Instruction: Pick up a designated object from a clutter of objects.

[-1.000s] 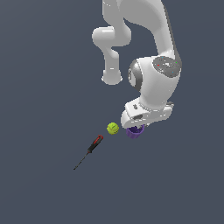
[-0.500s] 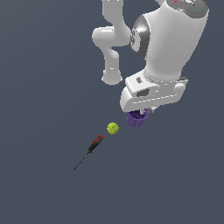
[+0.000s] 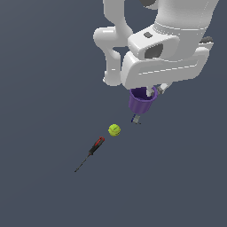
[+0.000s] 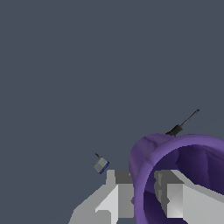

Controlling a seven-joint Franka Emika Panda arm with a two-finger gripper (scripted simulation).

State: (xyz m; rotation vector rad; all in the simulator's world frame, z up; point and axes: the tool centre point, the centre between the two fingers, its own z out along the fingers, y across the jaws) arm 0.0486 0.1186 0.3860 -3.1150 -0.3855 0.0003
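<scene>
1. The purple cup (image 3: 142, 101) has been raised off the bench since a second ago.
2. Its rim is pinched by the pincer (image 4: 146, 192).
3. The ball (image 3: 114, 130) and screwdriver (image 3: 93, 150) are left below, so the pick appears accomplished.

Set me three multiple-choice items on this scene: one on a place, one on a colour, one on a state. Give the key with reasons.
1. Between the screwdriver and the small block lies:
A. the ball
B. the cup
C. a plate

2. The ball is:
A. red
B. yellow-green
C. white

3. The purple cup is:
A. lying on its side on the floor
B. held by the gripper, clear of the floor
C. standing untouched beside the ball

Key: 1 A, the exterior view shows the ball between them. 2 B, plainly yellow-green. 3 B, the fingers pinch its rim in the wrist view, and it hangs under the hand.
</scene>
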